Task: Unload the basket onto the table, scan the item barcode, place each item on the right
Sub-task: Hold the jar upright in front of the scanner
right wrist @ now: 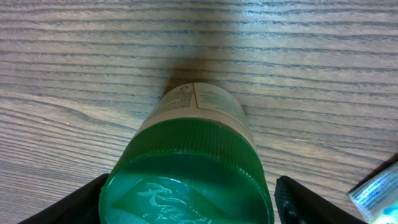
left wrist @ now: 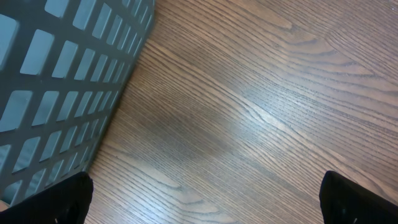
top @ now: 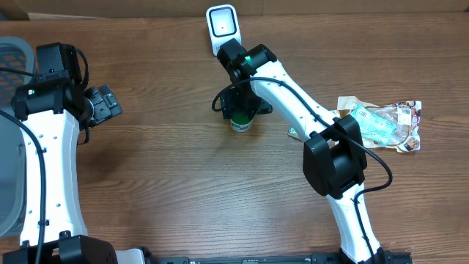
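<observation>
At mid desk [top: 168, 183], right gripper [top: 240, 110] parted loosely around upright green-capped jar [right wrist: 186, 168], slight gap at one side, left gripper [left wrist: 205, 199] spread wide, holding nothing, near grey basket [left wrist: 62, 81]

A dark brown wood-grain table [top: 161, 183] fills the scene, its grain running across its width. A grey lattice basket [top: 11, 66] stands at the table's left edge. A pale tan strip [top: 330, 6] runs beyond the table's far edge. Soft light glosses the tabletop.
</observation>
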You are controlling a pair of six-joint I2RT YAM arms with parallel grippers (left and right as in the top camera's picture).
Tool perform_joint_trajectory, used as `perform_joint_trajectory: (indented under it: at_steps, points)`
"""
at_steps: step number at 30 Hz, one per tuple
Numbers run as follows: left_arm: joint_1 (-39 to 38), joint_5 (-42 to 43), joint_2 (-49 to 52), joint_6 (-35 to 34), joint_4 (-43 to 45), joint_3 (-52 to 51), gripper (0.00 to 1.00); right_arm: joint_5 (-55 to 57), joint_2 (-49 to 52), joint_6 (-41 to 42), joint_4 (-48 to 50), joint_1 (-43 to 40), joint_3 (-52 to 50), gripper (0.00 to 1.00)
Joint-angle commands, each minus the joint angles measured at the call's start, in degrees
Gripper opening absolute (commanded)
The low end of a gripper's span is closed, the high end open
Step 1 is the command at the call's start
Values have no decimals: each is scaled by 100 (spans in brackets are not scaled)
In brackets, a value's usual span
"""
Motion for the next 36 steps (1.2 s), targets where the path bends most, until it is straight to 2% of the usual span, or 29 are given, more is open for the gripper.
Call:
perform_joint_trajectory:
  at_steps: [1,4,36]
  points:
    - [-13,24,-11,107,15,7,100,35,-28,-7,7,-15,-31,81]
    - [-11,26,-11,107,15,7,100,35,-28,-7,9,-17,-31,77]
    - [-13,24,-11,107,15,7,100,33,-26,-11,234,-15,-37,79]
